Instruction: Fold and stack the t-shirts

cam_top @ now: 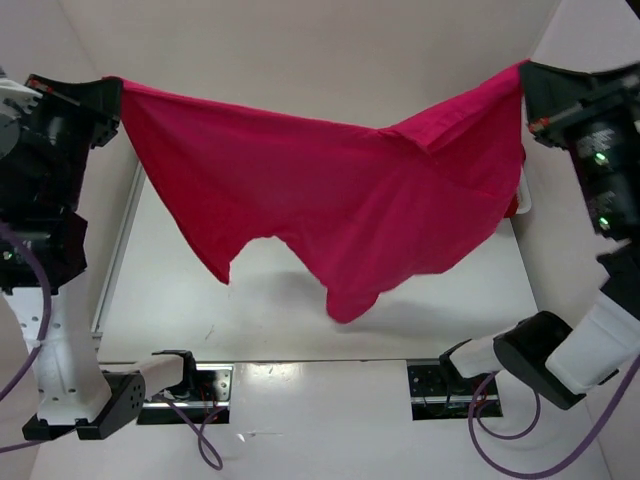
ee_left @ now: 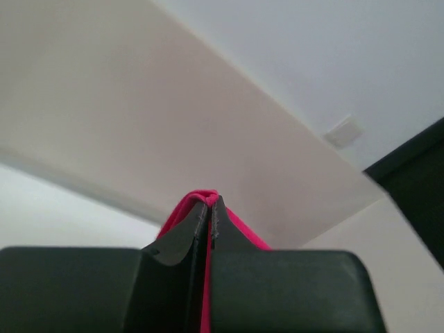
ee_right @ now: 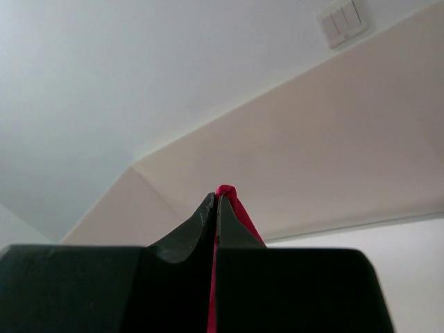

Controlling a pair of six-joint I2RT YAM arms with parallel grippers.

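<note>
A bright magenta-pink t-shirt [cam_top: 330,190] hangs spread in the air between my two raised grippers, sagging in the middle, its lower edges dangling above the white table [cam_top: 250,320]. My left gripper [cam_top: 112,88] is shut on its upper left corner; in the left wrist view pink cloth [ee_left: 187,205] pokes out over the closed gripper tips [ee_left: 210,202]. My right gripper [cam_top: 524,72] is shut on the upper right corner; in the right wrist view a pink fold [ee_right: 227,191] sticks up past the closed gripper tips [ee_right: 216,198]. The dark red and salmon-pink shirts are out of view.
A small bit of red and white [cam_top: 518,203] shows behind the shirt's right edge by the right wall. Both wrist cameras point up at the ceiling and walls. The arm bases [cam_top: 110,400] sit at the table's near edge with purple cables [cam_top: 200,440].
</note>
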